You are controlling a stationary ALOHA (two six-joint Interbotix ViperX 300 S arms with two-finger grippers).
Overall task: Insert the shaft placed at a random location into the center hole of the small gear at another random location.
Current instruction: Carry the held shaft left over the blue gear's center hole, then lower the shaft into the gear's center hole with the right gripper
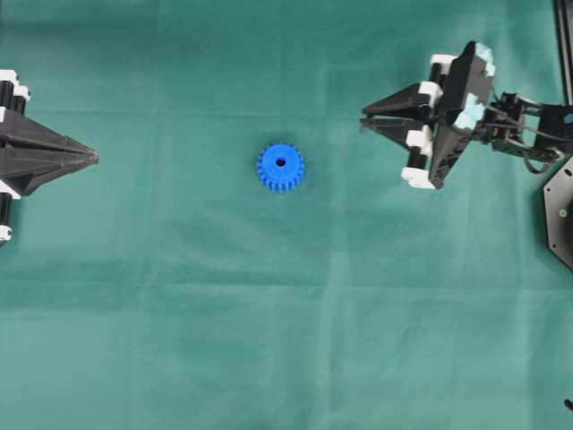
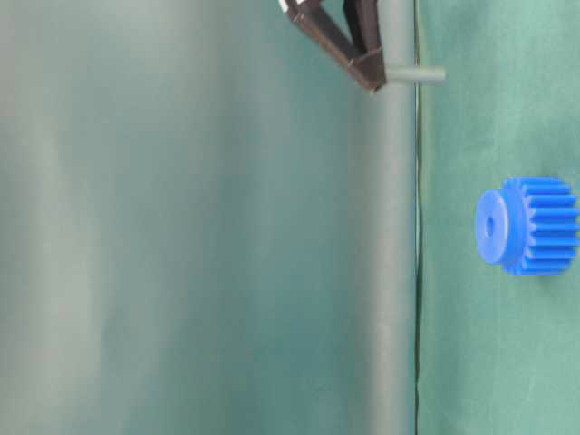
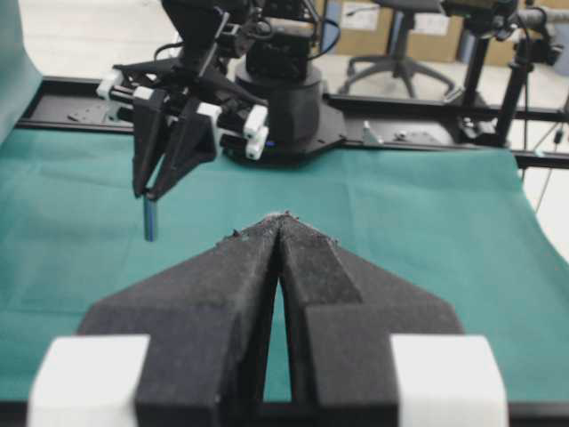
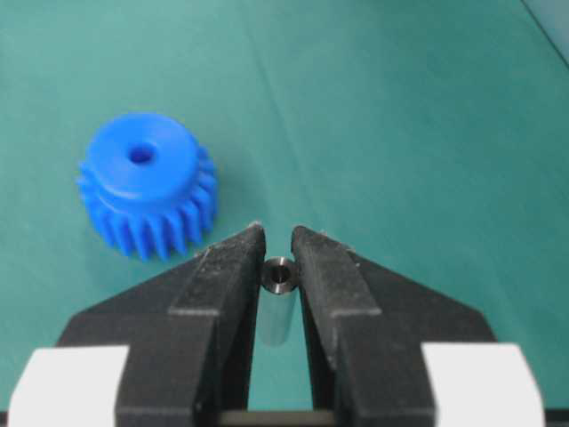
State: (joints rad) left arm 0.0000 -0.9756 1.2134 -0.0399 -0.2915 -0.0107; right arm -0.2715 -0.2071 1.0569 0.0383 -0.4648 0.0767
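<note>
A small, slick, rigid pin (image 4: pixel 280 276) is being pinched near its top by the right gripper (image 4: pixel 278 245), clear of the gear (image 1: pixel 280 167) mid-table.

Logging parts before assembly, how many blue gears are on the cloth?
1. The small gear sits mid-table on the green cloth, hub and center hole facing up, between both grippers. None seems hidden.

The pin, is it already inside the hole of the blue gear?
No, the pin is clamped between the right gripper fingers, apart from the gear, whose hole is empty.
</note>
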